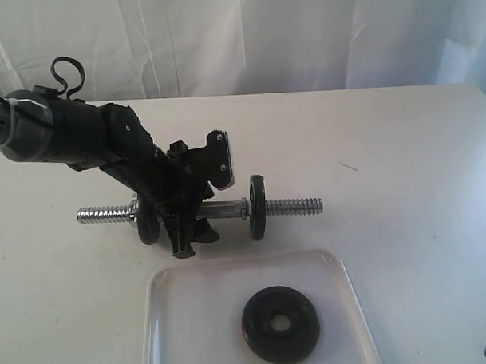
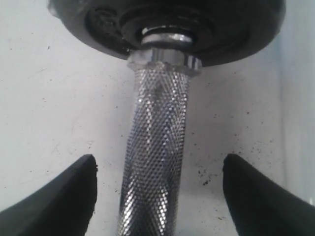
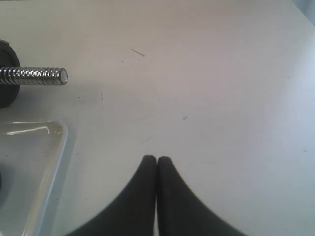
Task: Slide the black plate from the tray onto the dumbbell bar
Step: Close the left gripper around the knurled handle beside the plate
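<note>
I see my left gripper (image 2: 158,160) open astride the chrome steel dumbbell bar (image 1: 224,208); right gripper (image 3: 157,160) closed on nothing.

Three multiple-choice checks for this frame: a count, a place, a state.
1. How many black discs sit on the dumbbell bar? A) none B) two C) four
2. Where is the black plate? A) in the tray B) on the bar's thread C) mid-bar
3. The left gripper is: A) shut on the bar B) open astride the bar C) shut, empty
Answers: 1 B, one toward each end; 2 A, it lies flat inside the rim; 3 B, jaws apart either side of the grip.
</note>
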Action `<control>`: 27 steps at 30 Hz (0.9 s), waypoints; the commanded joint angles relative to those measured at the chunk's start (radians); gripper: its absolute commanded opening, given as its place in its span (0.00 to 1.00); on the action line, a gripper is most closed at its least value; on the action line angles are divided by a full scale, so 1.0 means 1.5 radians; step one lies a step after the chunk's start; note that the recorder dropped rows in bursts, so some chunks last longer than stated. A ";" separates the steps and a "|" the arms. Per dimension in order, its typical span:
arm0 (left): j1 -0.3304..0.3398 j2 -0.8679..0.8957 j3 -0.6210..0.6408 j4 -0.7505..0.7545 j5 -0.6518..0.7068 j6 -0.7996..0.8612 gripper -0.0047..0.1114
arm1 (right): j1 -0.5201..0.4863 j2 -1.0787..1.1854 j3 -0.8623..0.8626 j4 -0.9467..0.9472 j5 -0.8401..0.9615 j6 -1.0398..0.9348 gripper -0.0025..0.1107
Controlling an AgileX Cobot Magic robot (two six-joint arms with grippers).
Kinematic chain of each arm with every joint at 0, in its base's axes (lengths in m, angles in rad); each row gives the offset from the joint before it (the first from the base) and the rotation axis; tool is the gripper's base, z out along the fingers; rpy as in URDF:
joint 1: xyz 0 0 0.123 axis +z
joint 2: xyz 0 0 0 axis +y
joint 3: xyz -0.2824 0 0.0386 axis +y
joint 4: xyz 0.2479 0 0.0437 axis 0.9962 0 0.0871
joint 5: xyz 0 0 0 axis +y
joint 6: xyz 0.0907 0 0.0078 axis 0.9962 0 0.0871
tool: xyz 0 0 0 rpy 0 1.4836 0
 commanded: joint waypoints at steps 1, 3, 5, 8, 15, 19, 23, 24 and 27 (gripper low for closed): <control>-0.023 0.014 -0.002 -0.012 -0.015 -0.006 0.68 | -0.001 -0.001 0.004 0.002 -0.001 0.000 0.02; -0.039 0.020 -0.002 -0.012 -0.038 -0.006 0.68 | -0.001 -0.001 0.004 0.002 -0.001 0.000 0.02; -0.042 0.026 -0.005 -0.012 -0.041 -0.006 0.68 | -0.001 -0.001 0.004 0.002 -0.001 0.000 0.02; -0.039 0.038 -0.005 -0.012 -0.043 -0.006 0.68 | -0.001 -0.001 0.004 0.002 -0.001 0.000 0.02; -0.039 0.055 -0.006 -0.010 -0.043 -0.006 0.59 | -0.001 -0.001 0.004 0.002 -0.001 0.000 0.02; -0.039 0.057 -0.006 -0.009 -0.043 -0.006 0.39 | -0.001 -0.001 0.004 0.002 -0.001 0.000 0.02; -0.039 0.057 -0.006 -0.007 -0.043 -0.006 0.18 | -0.001 -0.001 0.004 0.002 -0.001 0.000 0.02; -0.039 0.057 -0.006 -0.007 -0.043 -0.006 0.13 | -0.001 -0.001 0.004 0.002 -0.001 0.000 0.02; -0.039 0.055 -0.006 -0.007 -0.044 -0.009 0.04 | -0.001 -0.001 0.004 0.002 -0.001 0.000 0.02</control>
